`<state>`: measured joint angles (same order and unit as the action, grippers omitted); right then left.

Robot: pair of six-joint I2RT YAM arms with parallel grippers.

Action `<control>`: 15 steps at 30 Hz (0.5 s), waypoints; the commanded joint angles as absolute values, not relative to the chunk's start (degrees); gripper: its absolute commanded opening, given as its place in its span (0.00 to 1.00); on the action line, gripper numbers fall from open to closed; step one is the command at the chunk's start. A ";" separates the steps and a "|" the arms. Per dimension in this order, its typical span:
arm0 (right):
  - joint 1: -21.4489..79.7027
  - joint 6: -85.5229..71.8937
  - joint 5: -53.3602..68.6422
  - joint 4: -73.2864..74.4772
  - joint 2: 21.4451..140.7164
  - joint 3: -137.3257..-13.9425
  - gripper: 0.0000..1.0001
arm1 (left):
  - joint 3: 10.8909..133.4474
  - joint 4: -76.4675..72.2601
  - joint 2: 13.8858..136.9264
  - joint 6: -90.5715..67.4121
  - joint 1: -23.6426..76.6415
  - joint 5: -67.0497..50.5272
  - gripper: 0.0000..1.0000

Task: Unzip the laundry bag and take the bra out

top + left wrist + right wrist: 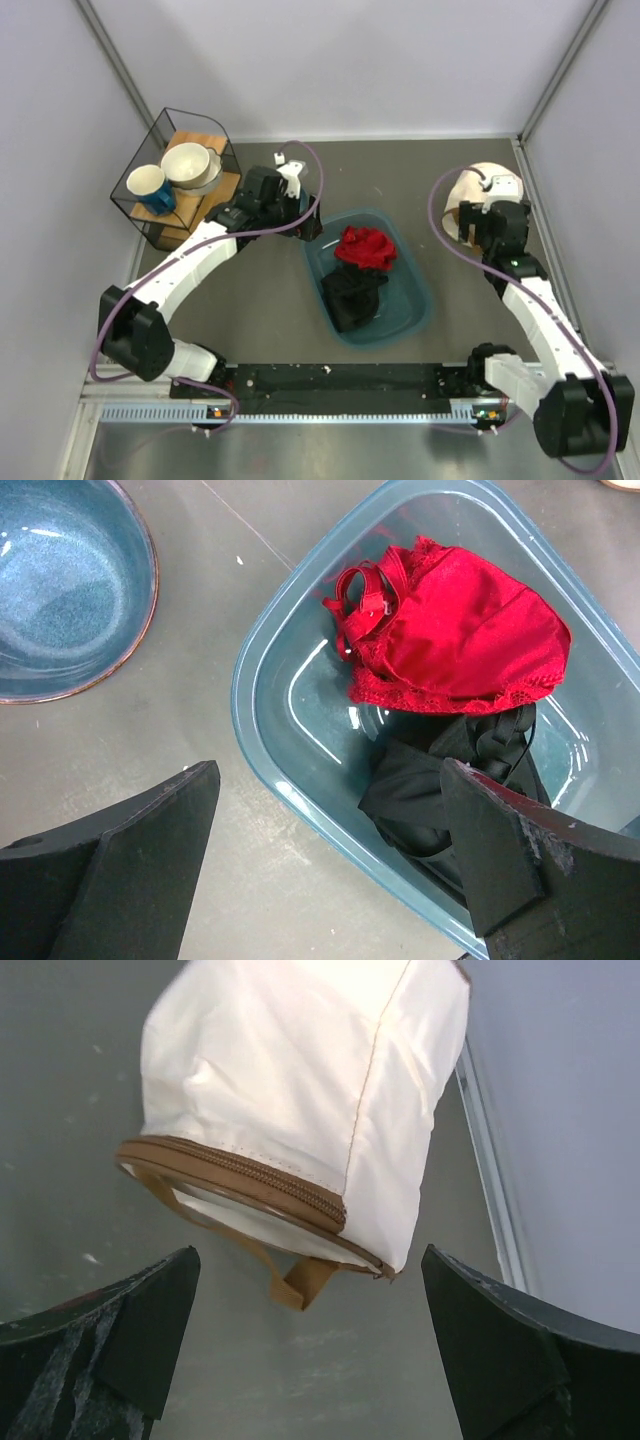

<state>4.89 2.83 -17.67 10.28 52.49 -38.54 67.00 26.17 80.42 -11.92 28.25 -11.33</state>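
The laundry bag (300,1090) is a cream fabric drum lying on its side at the far right of the table (482,180). Its brown zipper band (240,1175) runs round the rim and looks zipped shut. A brown loop (300,1285) hangs below it. My right gripper (310,1350) is open just short of the rim, touching nothing; in the top view the right gripper (480,212) partly covers the bag. The bra is hidden. My left gripper (325,860) is open and empty over the back-left rim of the teal tub (245,680).
The teal tub (420,300) at mid-table holds a red lacy cloth (460,630) and a black garment (440,780). A blue bowl (60,580) sits left of the tub. A wire basket (170,125) with bowls and a blue mug (150,188) stands back left. Walls close the sides.
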 commanded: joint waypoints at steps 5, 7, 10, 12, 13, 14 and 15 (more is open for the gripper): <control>5.62 20.46 -19.25 0.54 65.38 -44.47 0.93 | 69.26 23.82 81.12 -12.74 29.09 -12.57 0.97; 5.80 22.85 -21.08 0.44 70.30 -46.57 0.79 | 69.26 24.52 80.86 -12.39 29.18 -11.61 0.97; 6.15 22.15 -23.29 1.58 72.07 -48.68 0.44 | 68.82 25.05 79.37 -12.04 29.27 -9.68 0.97; 6.50 20.49 -19.53 2.90 70.85 -48.87 0.23 | 67.85 25.05 78.32 -11.95 29.27 -8.88 0.97; 6.42 19.61 -18.12 3.25 68.93 -48.78 0.12 | 67.85 24.96 78.31 -11.95 29.27 -8.79 0.97; 6.50 18.47 -16.19 4.21 68.04 -48.95 0.00 | 67.85 24.79 78.22 -11.95 29.27 -9.14 0.98; 6.68 15.15 -15.39 5.35 67.07 -49.22 0.00 | 68.20 24.79 78.57 -11.95 29.27 -9.40 0.98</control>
